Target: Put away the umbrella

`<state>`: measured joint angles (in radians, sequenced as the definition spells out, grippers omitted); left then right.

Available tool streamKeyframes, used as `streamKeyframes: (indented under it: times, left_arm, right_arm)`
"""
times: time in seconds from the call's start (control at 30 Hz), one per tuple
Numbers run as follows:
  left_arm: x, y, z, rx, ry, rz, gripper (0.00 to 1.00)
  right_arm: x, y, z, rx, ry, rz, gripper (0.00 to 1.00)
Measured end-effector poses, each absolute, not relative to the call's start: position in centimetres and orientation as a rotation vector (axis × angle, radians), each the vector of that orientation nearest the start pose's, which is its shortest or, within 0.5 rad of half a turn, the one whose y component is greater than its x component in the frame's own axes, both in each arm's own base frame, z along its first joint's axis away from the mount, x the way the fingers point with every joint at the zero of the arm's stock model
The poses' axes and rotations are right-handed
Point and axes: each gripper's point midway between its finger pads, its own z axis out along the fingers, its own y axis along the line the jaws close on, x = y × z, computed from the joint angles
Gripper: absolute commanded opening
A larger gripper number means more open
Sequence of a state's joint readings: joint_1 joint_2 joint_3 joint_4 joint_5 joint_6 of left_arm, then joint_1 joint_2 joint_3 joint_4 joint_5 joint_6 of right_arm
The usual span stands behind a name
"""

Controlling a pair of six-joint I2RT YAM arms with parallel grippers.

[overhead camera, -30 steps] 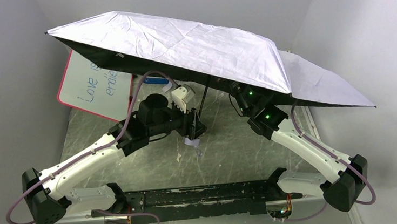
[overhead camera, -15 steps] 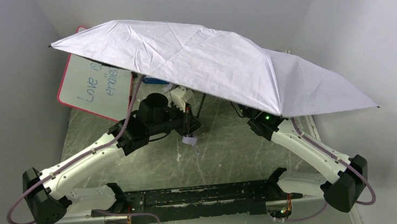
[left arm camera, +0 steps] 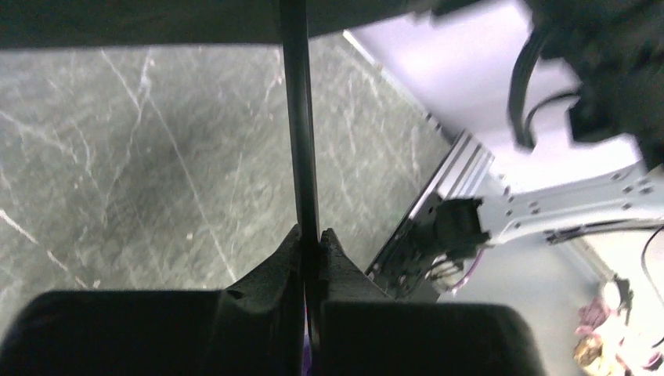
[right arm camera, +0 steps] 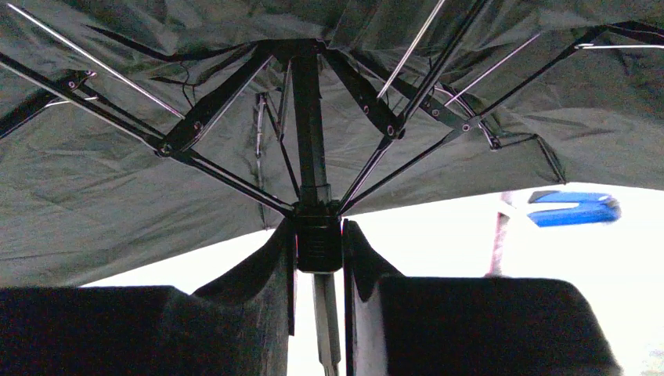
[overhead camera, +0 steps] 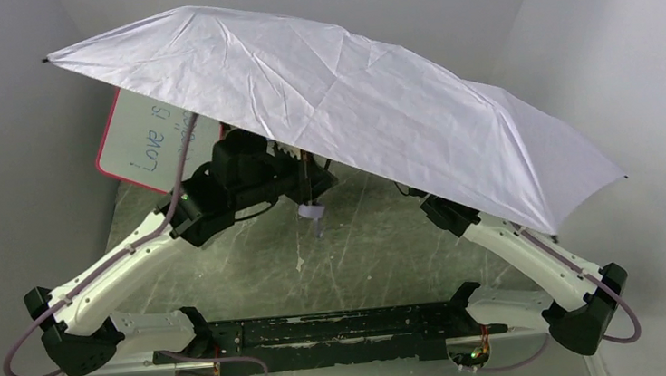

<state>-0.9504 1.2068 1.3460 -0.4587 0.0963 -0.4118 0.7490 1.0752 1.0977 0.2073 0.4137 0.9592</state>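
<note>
The umbrella is open, its pale lilac canopy stretching over both arms in the top view. My left gripper sits under the canopy, just above the small lilac handle. In the left wrist view my left gripper is shut on the thin black shaft. In the right wrist view my right gripper is shut on the black runner, where the metal ribs meet below the black underside. From above, the canopy hides the right gripper.
A red-framed whiteboard with writing leans at the back left, partly under the canopy. A blue stapler-like object shows beyond the canopy edge in the right wrist view. Grey walls stand close on both sides. The right arm reaches up under the canopy.
My left gripper has closed on the shaft. The left arm has risen and drawn back, and the canopy has tipped its lilac top toward the camera, now covering the right gripper.
</note>
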Motion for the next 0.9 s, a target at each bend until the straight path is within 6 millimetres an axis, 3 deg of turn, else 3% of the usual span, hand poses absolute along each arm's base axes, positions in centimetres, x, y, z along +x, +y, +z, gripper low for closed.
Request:
streamKeyframes:
  times: [0.1, 0.17, 0.5, 0.77, 0.9]
  left_arm:
    - [19.7, -33.0, 36.6, 0.565, 1.904, -1.008, 0.05]
    - [19.6, -32.6, 37.0, 0.55, 1.927, -0.999, 0.05]
    - [18.5, -31.0, 35.6, 0.55, 2.092, -0.919, 0.05]
    - [17.3, -29.3, 37.5, 0.574, 2.188, -0.862, 0.05]
    - [17.4, -29.0, 35.3, 0.582, 2.244, -0.809, 0.05]
  right_arm:
    - [29.6, 24.8, 45.6, 0.516, 1.357, 1.221, 0.0]
    - [29.2, 25.2, 45.8, 0.539, 1.353, 1.239, 0.0]
    - [28.6, 26.3, 42.6, 0.702, 1.445, 1.214, 0.0]
    - [27.5, 26.7, 42.0, 0.869, 1.465, 1.346, 0.0]
    - [27.7, 26.8, 39.3, 0.925, 1.507, 1.312, 0.0]
